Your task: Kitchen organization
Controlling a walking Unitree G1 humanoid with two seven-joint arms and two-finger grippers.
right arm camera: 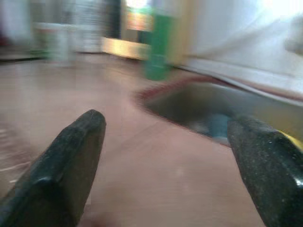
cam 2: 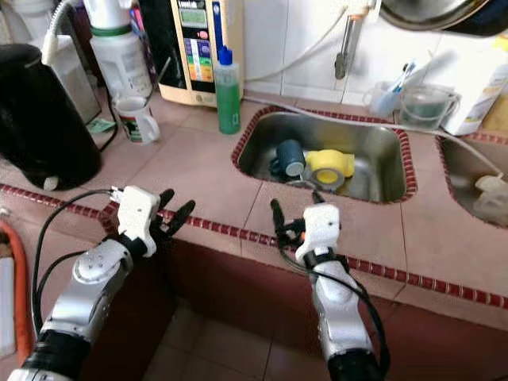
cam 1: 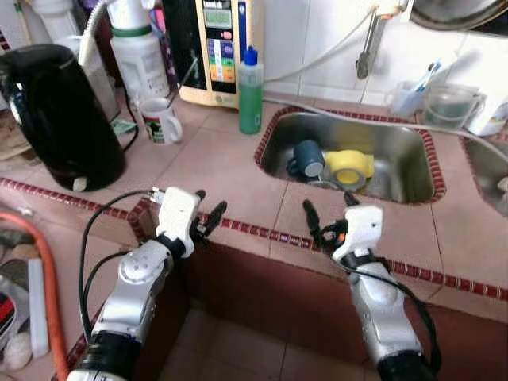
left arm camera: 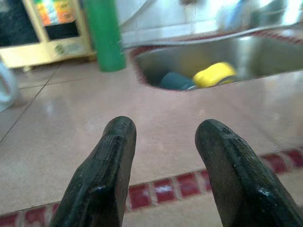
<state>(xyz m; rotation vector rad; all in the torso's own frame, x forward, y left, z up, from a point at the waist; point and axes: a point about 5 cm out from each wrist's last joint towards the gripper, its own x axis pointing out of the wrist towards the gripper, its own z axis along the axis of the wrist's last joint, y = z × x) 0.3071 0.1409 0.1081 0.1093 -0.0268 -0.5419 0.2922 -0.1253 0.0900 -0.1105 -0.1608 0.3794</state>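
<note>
From the head, two cups are lying on their sides in the sink [cam 1: 413, 171], a blue cup [cam 1: 308, 158] with its base toward the robot and a yellow cup [cam 1: 350, 168] beside it, beyond the right hand [cam 1: 328, 207] and left hand [cam 1: 211, 207] hovering at the counter [cam 1: 222, 171] edge. The left wrist is showing its fingers [left arm camera: 105, 170] parted and empty, cups ahead to the right of a green bottle [left arm camera: 105, 35]. The blurred right wrist is showing fingers [right arm camera: 66, 165] spread wide, holding nothing.

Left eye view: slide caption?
Both open tools hover at counter edge before sink holding blue mug, yellow cup.

Pink tiled counter [cam 1: 214, 167], red trim; white tiled wall [cam 1: 309, 40]
</note>
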